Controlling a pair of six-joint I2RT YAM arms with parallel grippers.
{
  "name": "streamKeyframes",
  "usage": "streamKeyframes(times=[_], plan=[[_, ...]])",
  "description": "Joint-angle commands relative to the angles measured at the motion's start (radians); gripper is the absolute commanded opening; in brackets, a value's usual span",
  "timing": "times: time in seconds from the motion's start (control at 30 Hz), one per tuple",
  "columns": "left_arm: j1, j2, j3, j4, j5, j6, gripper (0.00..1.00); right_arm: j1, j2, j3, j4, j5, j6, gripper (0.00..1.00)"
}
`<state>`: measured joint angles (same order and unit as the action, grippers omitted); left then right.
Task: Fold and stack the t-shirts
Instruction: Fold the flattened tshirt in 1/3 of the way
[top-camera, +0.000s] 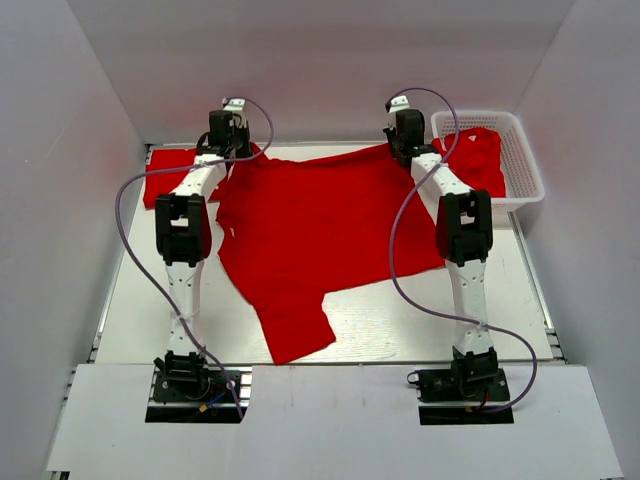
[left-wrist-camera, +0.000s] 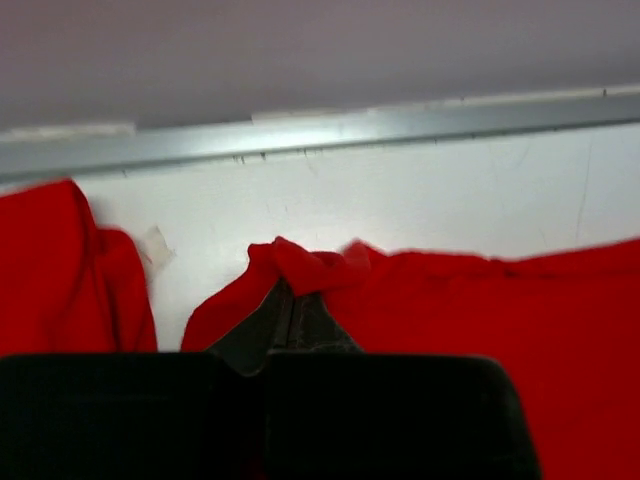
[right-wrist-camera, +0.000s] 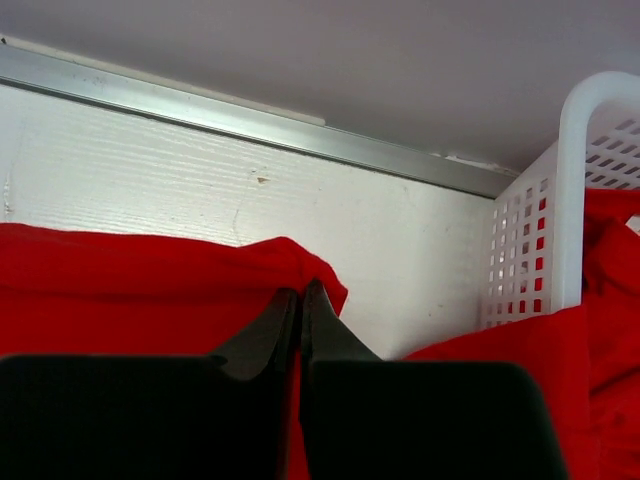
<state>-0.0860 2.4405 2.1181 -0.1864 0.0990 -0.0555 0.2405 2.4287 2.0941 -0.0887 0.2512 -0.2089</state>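
A white table (top-camera: 420, 320) carries everything. Across its far middle lies a plain bright red short-sleeved fabric t-shirt (top-camera: 320, 220), spread mostly flat, with one narrower part trailing toward the near edge. At the far right corner stands a white plastic mesh basket (top-camera: 530, 185) with a second red t-shirt (top-camera: 485, 160) bunched inside it. A third red t-shirt (top-camera: 165, 175) lies at the far left of the table, just beside the spread one. The left gripper (left-wrist-camera: 296, 292) is clamped tight on the far edge of the spread shirt at its left end, the cloth puckered up over the fingertips. The right gripper (right-wrist-camera: 301, 290) pinches the same far edge at its right end, near the basket, with its jaws pressed together on a small ridge of fabric.
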Motion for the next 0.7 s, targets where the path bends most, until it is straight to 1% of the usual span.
streamKeyframes(times=[0.0, 0.03, 0.07, 0.13, 0.17, 0.2, 0.23, 0.33, 0.4, 0.47, 0.57, 0.67], plan=[[0.008, -0.182, -0.12, -0.028, 0.035, -0.047, 0.0, -0.018, 0.001, 0.047, 0.072, -0.01, -0.041, 0.0], [-0.001, -0.219, -0.217, -0.028, 0.034, -0.047, 0.0, -0.024, -0.003, 0.046, 0.075, -0.027, -0.046, 0.0], [-0.001, -0.292, -0.26, -0.028, 0.024, -0.076, 0.0, -0.03, -0.005, 0.044, 0.069, -0.041, -0.052, 0.0], [-0.012, -0.362, -0.375, -0.044, -0.002, -0.086, 0.0, -0.035, -0.016, 0.029, 0.066, -0.053, -0.07, 0.0], [-0.012, -0.429, -0.407, -0.059, -0.019, -0.107, 0.0, -0.036, -0.026, 0.021, 0.06, -0.067, -0.082, 0.0], [-0.012, -0.464, -0.441, -0.07, -0.037, -0.122, 0.0, -0.04, -0.034, 0.02, 0.057, -0.063, -0.084, 0.0], [-0.012, -0.497, -0.51, -0.079, -0.051, -0.141, 0.0, -0.04, -0.039, 0.017, 0.053, -0.076, -0.092, 0.0], [-0.021, -0.611, -0.63, -0.093, -0.042, -0.185, 0.0, -0.052, -0.066, -0.009, 0.044, -0.105, -0.106, 0.0], [-0.021, -0.656, -0.693, -0.107, -0.012, -0.211, 0.0, -0.058, -0.092, -0.031, 0.017, -0.112, -0.109, 0.0], [-0.021, -0.716, -0.737, -0.107, 0.021, -0.221, 0.0, -0.061, -0.111, -0.054, 0.026, -0.136, -0.119, 0.0], [-0.021, -0.761, -0.776, -0.18, 0.012, -0.231, 0.0, -0.064, -0.137, -0.098, 0.017, -0.154, -0.142, 0.0], [-0.021, -0.816, -0.831, -0.232, 0.048, -0.244, 0.0, -0.067, -0.169, -0.149, -0.009, -0.178, -0.173, 0.0]])
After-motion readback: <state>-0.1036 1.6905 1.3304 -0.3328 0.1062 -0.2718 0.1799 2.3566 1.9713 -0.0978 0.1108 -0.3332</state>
